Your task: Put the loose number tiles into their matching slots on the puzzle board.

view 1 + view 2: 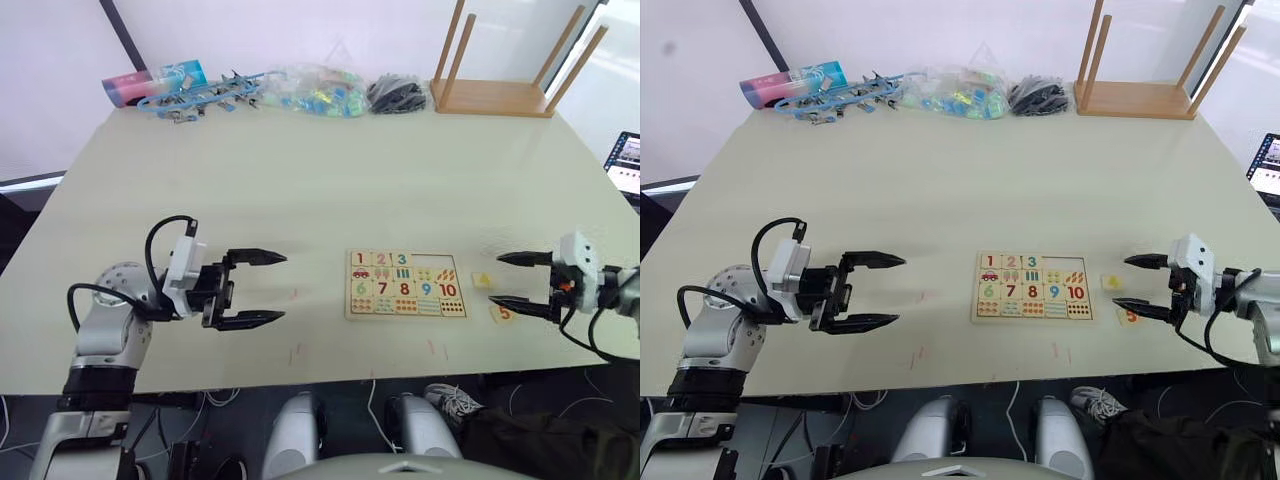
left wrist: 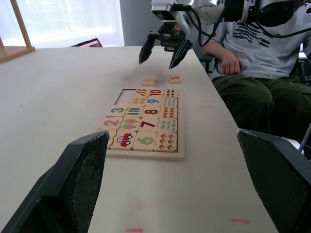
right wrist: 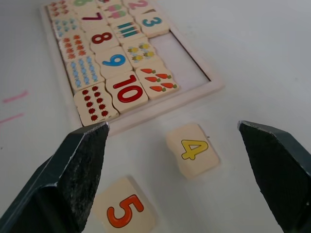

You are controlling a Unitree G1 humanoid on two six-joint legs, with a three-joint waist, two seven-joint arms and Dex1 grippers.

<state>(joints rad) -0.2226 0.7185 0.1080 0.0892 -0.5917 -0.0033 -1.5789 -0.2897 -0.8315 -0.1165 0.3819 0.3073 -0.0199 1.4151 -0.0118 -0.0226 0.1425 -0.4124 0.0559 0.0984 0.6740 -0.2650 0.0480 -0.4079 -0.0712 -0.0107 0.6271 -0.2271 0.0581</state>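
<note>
The pale table (image 1: 300, 190) carries the puzzle board (image 1: 406, 285) near its front edge; clutter and an upturned stool (image 1: 497, 95) line the far edge. Both the left gripper (image 1: 254, 288) and right gripper (image 1: 521, 280) are spread apart, empty.

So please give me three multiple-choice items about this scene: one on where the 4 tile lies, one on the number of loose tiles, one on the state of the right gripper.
1. The yellow 4 tile lies
A. on the table beside the puzzle board
B. inside the board
C. on the stool

2. Loose tiles off the board:
A. one
B. two
C. five

3. The right gripper is
A. shut on a tile
B. open, holding nothing
C. shut, empty

Answers: 1 A, it rests outside the frame; 2 B, the 4 and the orange 5 tile; 3 B, its fingers stand apart.
</note>
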